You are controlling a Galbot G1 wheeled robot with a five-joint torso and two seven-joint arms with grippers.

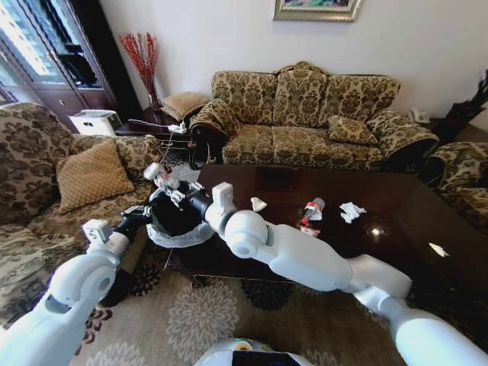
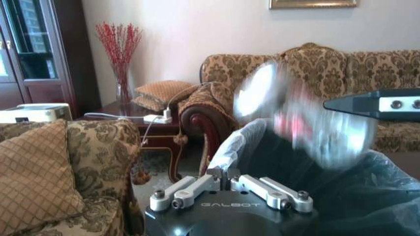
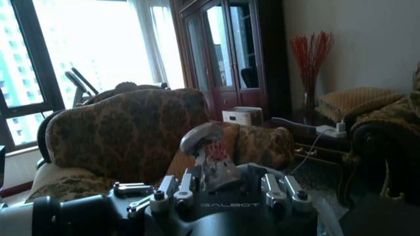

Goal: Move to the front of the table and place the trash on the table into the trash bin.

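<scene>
My left gripper (image 1: 139, 217) (image 2: 223, 174) is shut on the bag-lined rim of the black trash bin (image 1: 181, 235) (image 2: 295, 196), holding it up off the table's left end. My right gripper (image 1: 164, 180) (image 3: 226, 184) reaches across above the bin, fingers apart. A crushed clear bottle with a red label (image 3: 210, 157) lies loose between them and shows as a blur (image 2: 302, 123) over the bin's mouth. On the dark table (image 1: 396, 259) lie a white scrap (image 1: 258, 203), another crushed bottle (image 1: 311, 213), crumpled white paper (image 1: 351, 211) and a small white piece (image 1: 438, 249).
A patterned sofa (image 1: 305, 114) stands behind the table and an armchair with a tan cushion (image 1: 91, 174) on my left. A side table with a power strip (image 2: 157, 118) sits in the far corner. Floral carpet (image 1: 198, 320) lies under the arms.
</scene>
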